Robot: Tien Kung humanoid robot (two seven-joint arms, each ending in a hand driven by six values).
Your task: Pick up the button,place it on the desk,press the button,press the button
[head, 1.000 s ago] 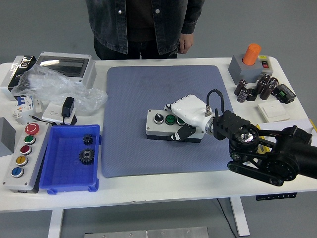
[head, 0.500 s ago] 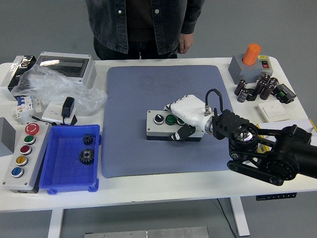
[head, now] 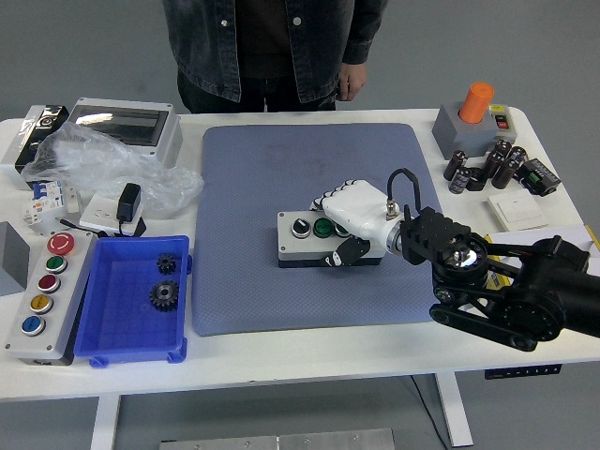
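A grey button box (head: 298, 246) lies on the blue mat (head: 281, 159) near the table's middle, with a black knob (head: 300, 226) and a green button (head: 322, 226) showing on top. My right hand (head: 349, 223), white with a black arm behind it, covers the box's right half. Its fingers curl over the top beside the green button, and the thumb presses against the front face. Whatever sits under the palm is hidden. The left arm is out of the picture.
A blue bin (head: 112, 323) holding two gears and a grey panel of coloured buttons (head: 42, 295) sit at the left. An orange-capped box (head: 473, 117), capacitors (head: 483, 167) and a white switch (head: 517, 211) lie at the right. A person (head: 272, 47) stands at the far side, hands hanging.
My right hand has crept slightly left over the box, toward the green button. The box has stayed where it was.
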